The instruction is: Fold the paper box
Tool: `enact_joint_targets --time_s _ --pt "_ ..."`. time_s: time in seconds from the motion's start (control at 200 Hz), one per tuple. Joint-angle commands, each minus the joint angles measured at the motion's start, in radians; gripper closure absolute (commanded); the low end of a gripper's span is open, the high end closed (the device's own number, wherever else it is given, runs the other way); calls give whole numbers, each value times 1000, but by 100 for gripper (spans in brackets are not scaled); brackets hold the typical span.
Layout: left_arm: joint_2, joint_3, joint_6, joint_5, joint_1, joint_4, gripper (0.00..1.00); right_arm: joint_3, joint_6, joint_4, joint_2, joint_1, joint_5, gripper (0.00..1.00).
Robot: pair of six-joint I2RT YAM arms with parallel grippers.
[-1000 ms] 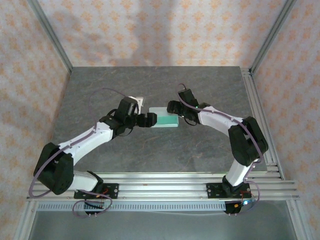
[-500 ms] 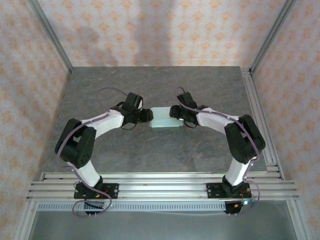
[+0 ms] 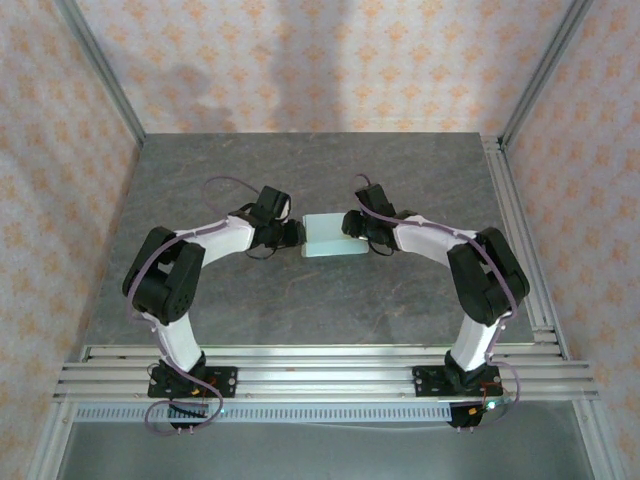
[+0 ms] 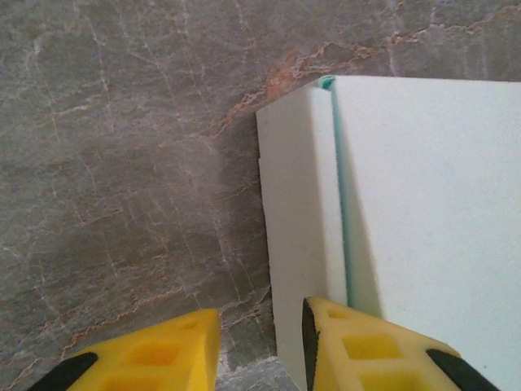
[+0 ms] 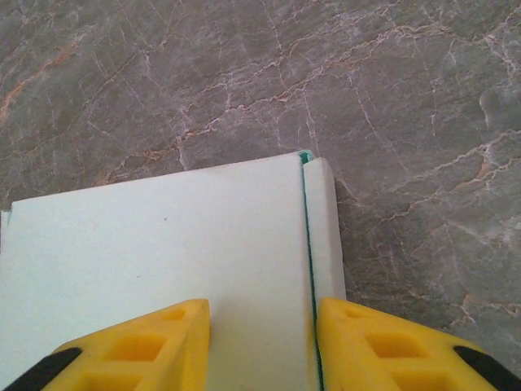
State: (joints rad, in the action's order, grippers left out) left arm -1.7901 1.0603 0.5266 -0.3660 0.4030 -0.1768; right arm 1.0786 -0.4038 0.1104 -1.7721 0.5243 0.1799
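The paper box [image 3: 330, 237] is a pale mint flat rectangle lying mid-table, between the two grippers. My left gripper [image 3: 297, 234] is at its left end. In the left wrist view the jaws [image 4: 260, 346] stand partly apart. The right fingertip [image 4: 366, 346] rests over the box's folded end flap [image 4: 297, 228], and the left fingertip [image 4: 163, 358] is over bare table, clear of the edge. My right gripper [image 3: 352, 226] is at the box's right end. Its jaws [image 5: 262, 342] are apart over the box top [image 5: 163, 244], one fingertip [image 5: 383, 342] on the green crease line.
The grey marble-patterned table [image 3: 300, 170] stretches back to papered walls. An aluminium frame rail [image 3: 515, 230] runs along the right side, and more rails [image 3: 320, 365] cross the near edge by the arm bases.
Both grippers have narrowed their jaws and pressed in on the box's two ends. The left arm's elbow has swung right and back, and the box has shifted slightly.
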Motion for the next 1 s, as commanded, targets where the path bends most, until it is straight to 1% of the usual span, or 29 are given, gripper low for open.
enact_joint_targets --time_s 0.0,0.145,0.285,0.355,0.445,0.506,0.616,0.706,0.801,0.841,0.891,0.996 --pt "16 19 0 -11 -8 -2 59 -19 5 22 -39 -7 3 60" --pt "73 26 -8 29 -7 -28 46 -15 11 29 -45 -7 0 62" --pt "72 64 -3 -4 -7 -47 34 -14 11 27 -51 -7 4 63" --pt "54 81 1 -19 -7 -46 32 -16 11 26 -51 -7 1 63" --pt "32 93 1 -24 -8 -42 32 -16 10 27 -52 -7 0 63" --pt "17 102 1 -28 -7 -48 37 -19 7 25 -51 -7 2 63" --pt "-21 116 1 -38 -7 -59 53 -20 6 22 -48 -7 3 63" --pt "-55 118 2 -51 -8 -46 60 -17 7 23 -46 -7 5 63" --pt "-79 118 2 -59 -7 -38 64 -17 7 23 -42 -7 4 63" --pt "-83 112 28 -58 -6 -35 66 -16 6 23 -37 -7 8 61" --pt "-84 105 29 -55 -6 -34 69 -13 4 26 -31 -8 14 59" --pt "-81 91 24 -50 -8 -37 77 -10 -7 15 1 -7 55 50"
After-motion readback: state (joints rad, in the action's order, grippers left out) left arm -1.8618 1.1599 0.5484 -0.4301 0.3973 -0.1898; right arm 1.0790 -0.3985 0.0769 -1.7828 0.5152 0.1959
